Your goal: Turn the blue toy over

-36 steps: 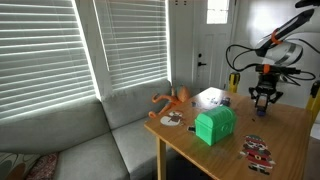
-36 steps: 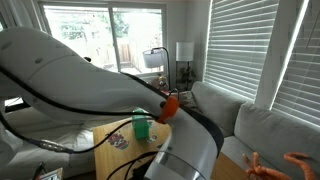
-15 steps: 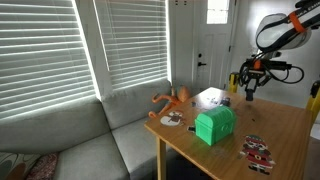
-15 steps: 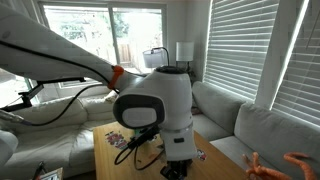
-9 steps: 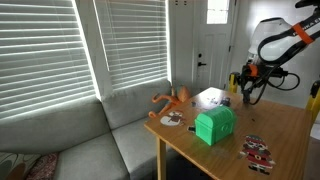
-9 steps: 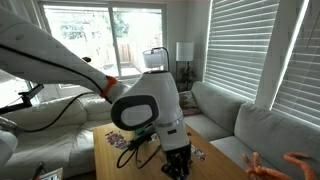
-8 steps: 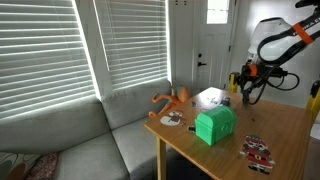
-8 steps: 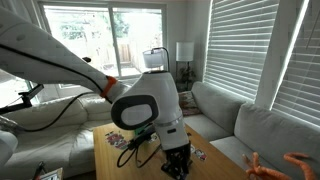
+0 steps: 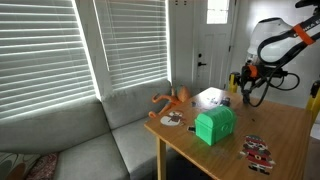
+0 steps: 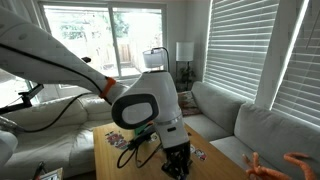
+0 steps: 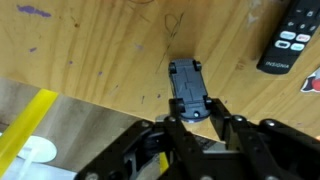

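The blue toy (image 11: 188,85) is small, dark blue and blocky. In the wrist view it pokes out from between my fingertips over the wooden table (image 11: 90,50). My gripper (image 11: 198,122) is shut on its near end. In an exterior view my gripper (image 9: 246,90) hangs tilted just above the table's far side, and the toy is too small to make out there. In another exterior view the arm's wrist (image 10: 176,158) fills the middle and hides the toy.
A green box (image 9: 214,125) stands mid-table, with an orange figure (image 9: 172,100) and a white object (image 9: 210,97) behind it. Printed cards (image 9: 257,152) lie near the front. A black remote (image 11: 290,40) lies close to the toy. A grey sofa (image 9: 70,140) flanks the table.
Since 2.4 s ago my gripper rose off the table and swung toward the far side, turning as it went. It dipped slightly after 1.0 s ago. My gripper moved only slightly in the last half second.
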